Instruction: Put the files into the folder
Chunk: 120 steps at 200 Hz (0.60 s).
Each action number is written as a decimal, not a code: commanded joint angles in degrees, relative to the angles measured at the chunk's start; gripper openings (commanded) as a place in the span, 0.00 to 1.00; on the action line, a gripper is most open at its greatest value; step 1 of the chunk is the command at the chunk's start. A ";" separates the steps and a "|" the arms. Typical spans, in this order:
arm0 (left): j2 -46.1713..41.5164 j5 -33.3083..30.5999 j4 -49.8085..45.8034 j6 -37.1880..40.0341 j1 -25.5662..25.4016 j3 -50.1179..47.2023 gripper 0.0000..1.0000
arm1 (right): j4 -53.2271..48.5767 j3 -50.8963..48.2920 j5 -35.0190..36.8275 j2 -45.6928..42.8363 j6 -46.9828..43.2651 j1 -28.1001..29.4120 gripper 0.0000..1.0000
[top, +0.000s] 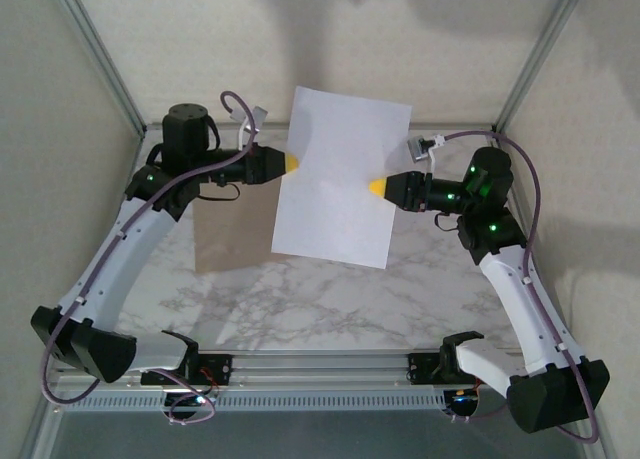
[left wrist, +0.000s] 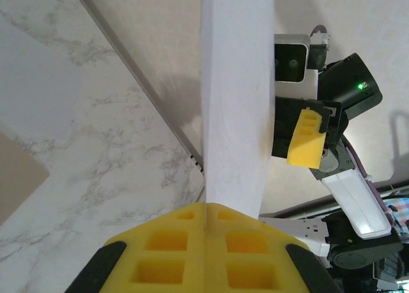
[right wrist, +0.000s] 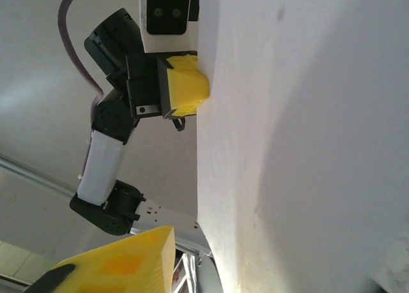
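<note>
A thin white paper sheet hangs in the air above the middle of the marble desk. It does not touch the desk. The left hand has its yellow fingers pressed together on the sheet's left edge, pinching it.

The right hand is at the sheet's right edge. One of its yellow fingers sits just beside the paper on the near side. The other finger is hidden behind the sheet. It is hard to tell if this hand is pinching the paper yet or is just around it.

A flat tan cardboard folder lies on the desk near the left edge. From above, the raised sheet covers its right part. It is not clear if the folder is open.

The task looks about half done. The sheet is picked up, but it is not in the folder yet. What is probably left is to bring the paper down, slide it into the folder, and let go.
</note>
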 commanded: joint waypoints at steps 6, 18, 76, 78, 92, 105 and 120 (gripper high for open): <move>-2.09 -0.06 2.52 -1.07 0.57 -0.73 0.00 | -0.42 0.09 0.82 -1.34 -1.45 0.58 0.25; -2.53 0.21 3.14 -1.44 0.59 -1.03 0.00 | -0.99 0.13 0.96 -1.37 -1.75 0.60 0.20; -4.02 0.25 2.75 -0.72 0.67 -1.62 0.41 | -6.79 0.72 3.43 -2.48 -6.39 0.58 0.00; -4.04 0.10 2.66 -0.62 0.71 -1.62 0.43 | -7.20 0.85 3.57 -2.46 -6.71 0.59 0.00; -4.22 -1.34 1.87 -0.06 1.14 -1.71 0.61 | -11.75 1.89 4.39 -2.46 -9.67 0.63 0.00; -4.39 -3.72 1.24 0.23 1.92 -1.91 0.74 | -18.43 3.55 6.12 -2.19 -14.59 0.57 0.00; -4.23 -9.40 -0.55 0.94 3.07 -2.18 0.83 | -27.94 6.09 9.99 -1.22 -21.70 0.58 0.00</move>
